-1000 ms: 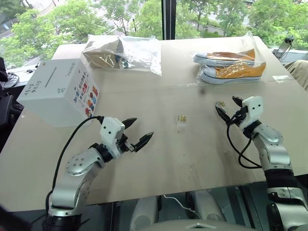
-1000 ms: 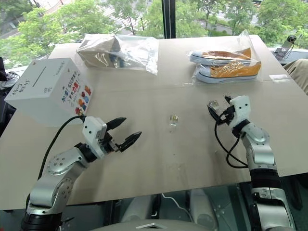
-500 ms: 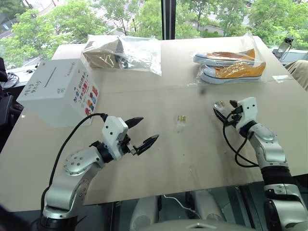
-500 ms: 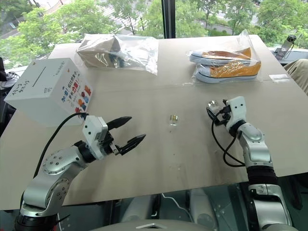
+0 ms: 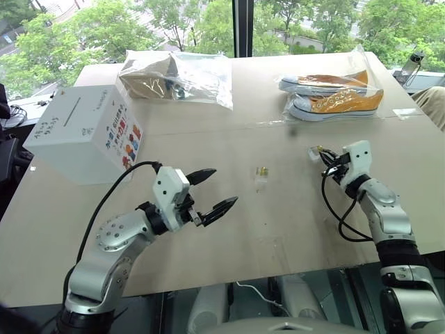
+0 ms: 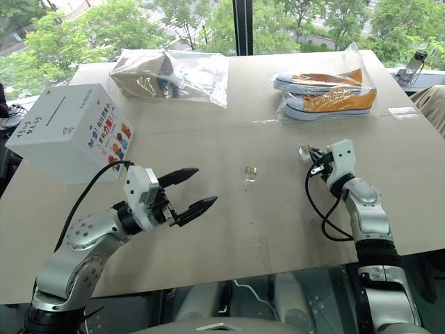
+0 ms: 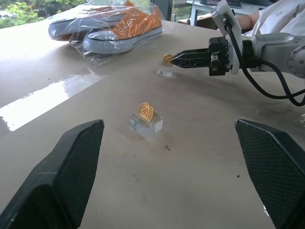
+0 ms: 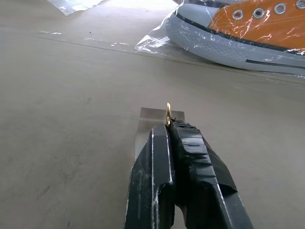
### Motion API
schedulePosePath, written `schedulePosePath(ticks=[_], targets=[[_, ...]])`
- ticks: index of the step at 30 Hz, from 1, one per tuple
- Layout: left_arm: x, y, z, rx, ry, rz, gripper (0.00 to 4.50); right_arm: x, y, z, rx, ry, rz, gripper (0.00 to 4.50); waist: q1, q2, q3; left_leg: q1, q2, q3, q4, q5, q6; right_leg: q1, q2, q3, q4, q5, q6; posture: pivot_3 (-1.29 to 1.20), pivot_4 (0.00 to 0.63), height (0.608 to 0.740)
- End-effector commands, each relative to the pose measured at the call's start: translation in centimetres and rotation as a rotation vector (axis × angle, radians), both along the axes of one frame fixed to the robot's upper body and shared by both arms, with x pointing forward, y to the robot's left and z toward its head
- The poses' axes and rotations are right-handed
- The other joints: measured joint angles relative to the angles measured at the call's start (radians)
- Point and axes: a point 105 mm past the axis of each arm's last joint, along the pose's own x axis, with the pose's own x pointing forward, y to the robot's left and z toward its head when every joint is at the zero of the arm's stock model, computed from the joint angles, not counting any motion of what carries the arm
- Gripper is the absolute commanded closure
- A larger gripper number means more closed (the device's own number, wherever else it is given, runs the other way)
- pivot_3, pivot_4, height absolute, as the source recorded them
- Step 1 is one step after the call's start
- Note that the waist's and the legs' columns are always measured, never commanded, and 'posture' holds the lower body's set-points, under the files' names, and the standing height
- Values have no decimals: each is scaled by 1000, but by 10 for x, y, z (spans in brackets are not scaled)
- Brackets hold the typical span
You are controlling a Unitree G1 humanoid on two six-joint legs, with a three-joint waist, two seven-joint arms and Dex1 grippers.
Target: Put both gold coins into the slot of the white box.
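Right gripper is pinched tight on the edge of one gold coin, which stands upright on its clear plastic stand out on the robot's right side of the table. A second ago those fingers stood apart around the coin; now they are together on it, and the hand itself has hardly shifted.

What matters next is the way to the slot. The white box sits at the far left of the table, well apart from this coin, so the carry must cross the whole width. The slot runs long-ways away from the robot on the box top, so my guess is the coin's face will need to line up with that slit.

The other gold coin stands upright on its own clear block mid-table, between the two arms. Left gripper, jaws spread wide and holding nothing, faces it and is the nearer hand; it has edged towards it since the earlier frame.
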Motion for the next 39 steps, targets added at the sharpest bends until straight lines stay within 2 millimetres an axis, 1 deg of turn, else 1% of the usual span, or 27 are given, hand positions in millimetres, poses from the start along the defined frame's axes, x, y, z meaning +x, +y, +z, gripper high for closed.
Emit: schedulePosePath(ticks=[1,4,7,8,10,11,12,13,14,15,17,20,23,25,27,32,39], targets=[[-4,-5,12,-7,-52,-27,0,3,-1,14,5,-56,-6,4421,0,0,0,0,0,0,0,0,0,0,0,0,0,0,0,0,150,740],[-3,-4,13,-21,-52,-9,0,4,-1,18,17,-73,-2,4421,0,0,0,0,0,0,0,0,0,0,0,0,0,0,0,0,150,740],[15,-1,12,-68,22,133,0,5,1,33,85,-115,7,4421,1,0,0,0,0,0,0,0,0,0,0,0,0,0,0,0,150,740],[16,-3,15,-95,37,140,0,4,5,38,112,-129,28,4421,1,0,0,0,0,-1,0,0,0,0,0,0,0,2,4,0,150,740],[16,-9,24,-169,52,124,0,-1,16,47,179,-143,102,4421,1,0,0,0,0,-1,0,0,0,0,0,0,0,2,5,0,150,740],[13,-15,36,-251,53,83,0,-8,30,56,265,-134,190,4421,0,0,0,0,0,-1,0,0,0,0,0,0,0,2,4,0,150,740],[11,-18,45,-305,55,54,0,-15,40,63,325,-126,255,4421,0,0,0,-1,0,-1,0,0,0,0,0,-1,0,2,4,0,150,740],[9,-20,52,-356,65,21,0,-21,49,68,372,-121,321,4421,-1,0,0,-1,0,-1,0,0,0,0,0,-1,0,3,4,0,150,740],[1,-25,59,-416,91,-60,0,-29,60,74,413,-101,395,4421,-1,0,0,-1,1,-2,0,0,0,0,0,-1,0,3,4,0,150,740],[-5,-27,63,-450,112,-113,0,-34,66,77,434,-85,438,4421,-1,0,0,-1,1,-3,0,0,0,0,0,-1,0,3,3,0,150,740],[-14,-30,76,-549,144,-208,0,-50,84,92,531,-51,578,4421,1,1,0,-1,1,-4,0,0,0,0,0,-1,0,3,3,0,150,740],[-14,-29,84,-633,165,-237,0,-69,100,109,628,-20,719,4421,2,1,0,-1,1,-5,0,0,0,0,0,-3,0,3,3,0,150,740],[-14,-28,90,-702,178,-261,0,-82,109,120,687,2,808,4421,3,0,0,-2,0,-5,0,0,0,1,1,-3,-1,2,3,0,150,740],[-11,-25,97,-848,201,-289,0,-94,119,130,745,19,892,4421,3,0,0,-2,0,-4,1,0,0,1,1,-3,-2,2,3,0,150,740],[-7,-25,98,-932,225,-300,0,-100,124,136,783,28,935,4421,3,0,0,-2,0,-4,1,0,0,1,0,-3,-3,2,3,0,150,740],[-5,-32,99,-987,252,-330,0,-112,131,145,819,47,1013,4421,3,0,0,-3,0,-5,0,0,0,1,1,-4,-4,2,3,0,150,740],[-8,-43,97,-986,287,-377,0,-127,137,153,821,67,1110,4421,2,0,0,-3,0,-5,0,0,1,1,2,-4,-6,2,3,0,150,740]])
